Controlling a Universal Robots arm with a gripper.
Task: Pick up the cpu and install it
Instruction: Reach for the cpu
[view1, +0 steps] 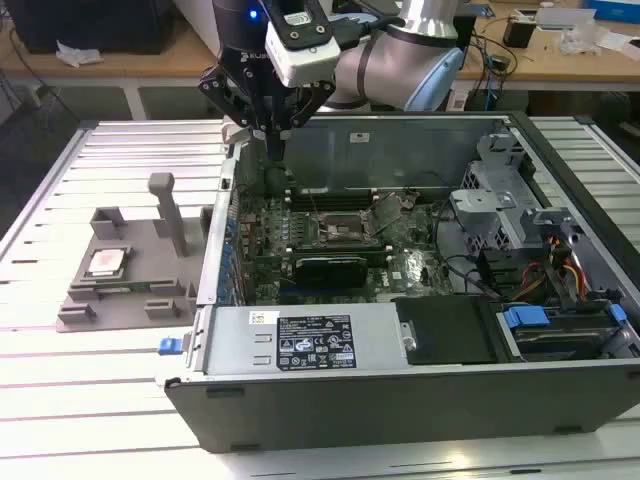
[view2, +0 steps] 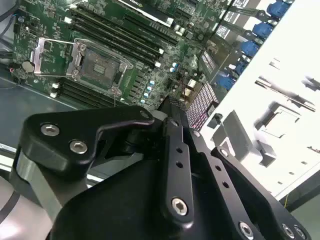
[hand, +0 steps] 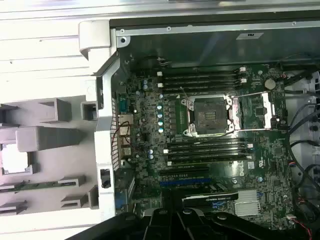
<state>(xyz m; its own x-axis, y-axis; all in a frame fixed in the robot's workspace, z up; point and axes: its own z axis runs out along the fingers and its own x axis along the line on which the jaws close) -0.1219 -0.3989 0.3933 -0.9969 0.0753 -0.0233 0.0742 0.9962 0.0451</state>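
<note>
The cpu (view1: 105, 262) is a small silvery square with a pale rim. It lies flat in a recess of the grey fixture plate (view1: 125, 305), outside the computer case on the exterior view's left, and the first wrist view shows the cpu (hand: 15, 161) there too. My gripper (view1: 274, 160) hangs over the case's back left corner, above the motherboard, with its fingers together and nothing between them. The black socket (view1: 343, 228) sits mid-board with its metal bracket swung open, and both wrist views show the socket (hand: 209, 116) (view2: 97, 62) empty.
The open computer case (view1: 400, 400) lies on a slatted white table (view1: 80, 400). Inside are memory sticks (hand: 200, 80) beside the socket, a graphics card (view1: 330, 265), drive bays with blue tabs (view1: 525, 318) and cables. An upright post (view1: 165, 210) stands on the fixture plate.
</note>
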